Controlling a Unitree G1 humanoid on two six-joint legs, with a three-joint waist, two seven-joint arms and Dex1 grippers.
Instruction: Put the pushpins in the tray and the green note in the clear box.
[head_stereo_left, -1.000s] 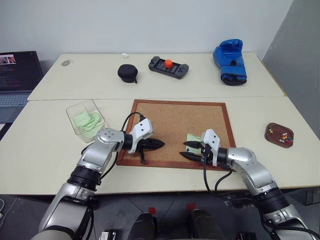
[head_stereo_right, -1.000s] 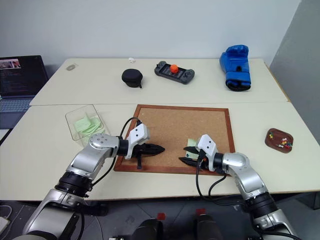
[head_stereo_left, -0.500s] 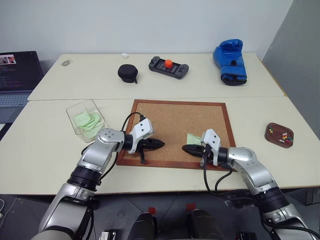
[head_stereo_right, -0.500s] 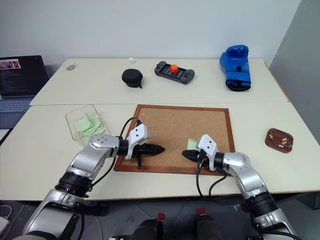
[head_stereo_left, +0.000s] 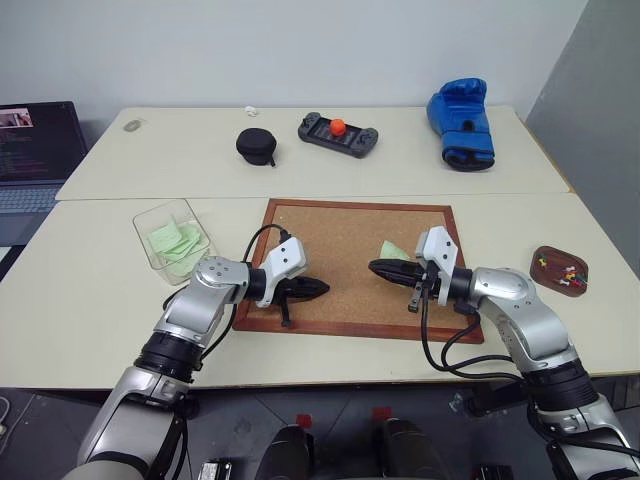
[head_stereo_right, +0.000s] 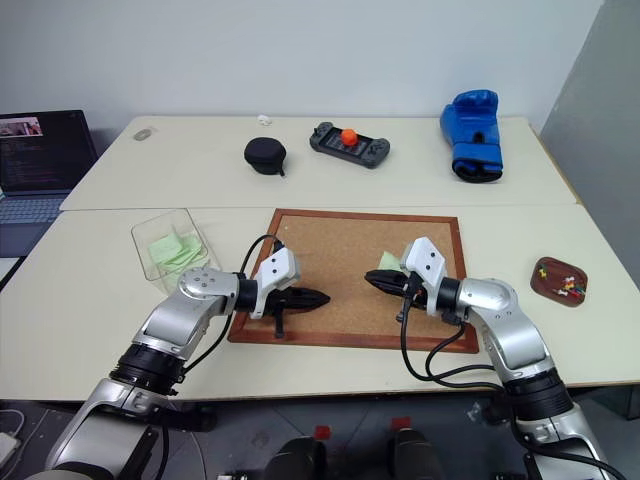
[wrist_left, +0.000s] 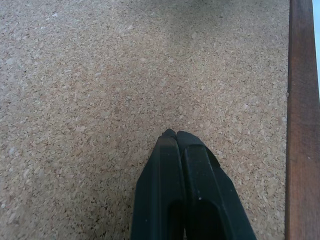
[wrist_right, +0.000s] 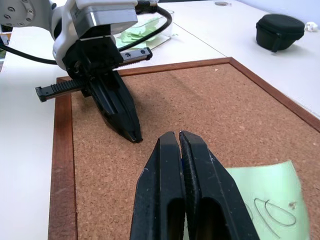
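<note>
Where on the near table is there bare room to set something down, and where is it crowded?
Bare: the table between the cork board and the tray, and left of the clear box. Crowded: the board's middle, where the left gripper and right gripper face each other by the green note.

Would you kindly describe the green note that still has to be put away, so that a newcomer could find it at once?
Start at the wood-framed cork board in the middle of the near table. Over its right half is the green note, a small pale green slip, held in the shut right gripper. Unlike the green slips in the clear box left of the board, it is up off the cork and bears dark pen marks.
</note>
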